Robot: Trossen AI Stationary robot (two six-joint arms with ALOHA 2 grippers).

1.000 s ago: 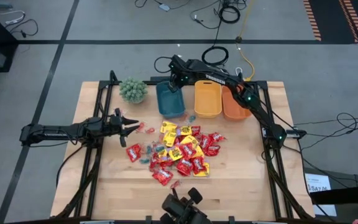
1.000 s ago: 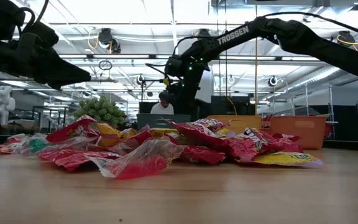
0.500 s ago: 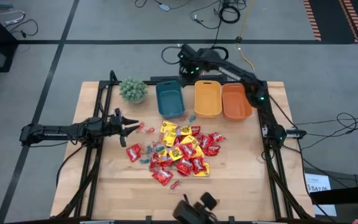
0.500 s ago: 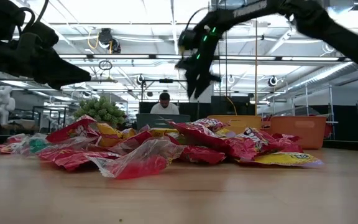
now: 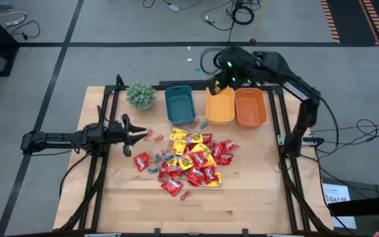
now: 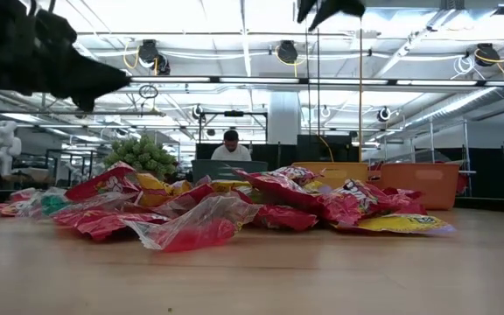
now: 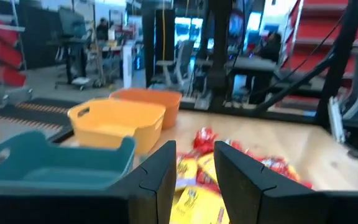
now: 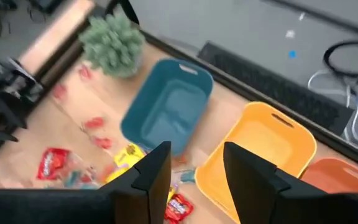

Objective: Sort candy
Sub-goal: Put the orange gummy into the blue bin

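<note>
The candy (image 5: 186,161) lies in a loose heap on the wooden table: red and yellow packets, with small pink pieces (image 5: 153,137) toward the left and pale blue ones (image 5: 201,124) by the bins. My left gripper (image 5: 139,133) hovers level just left of the heap, open and empty; its wrist view shows the gap between its fingers (image 7: 194,180). My right gripper (image 5: 214,87) hangs high above the far end of the yellow bin (image 5: 220,105), pointing down and toward the heap, open and empty (image 8: 194,171).
A teal bin (image 5: 180,104), the yellow bin and an orange bin (image 5: 250,107) stand in a row at the table's far side. A small green plant (image 5: 141,95) sits left of the teal bin. Bare wood lies near the front edge (image 5: 196,210).
My right gripper has risen steeply from the teal bin and swung toward the table's right, ending high over the yellow bin's far end. In the low view it has climbed to the top of the picture. My left gripper's fingertips have tipped up a little.
</note>
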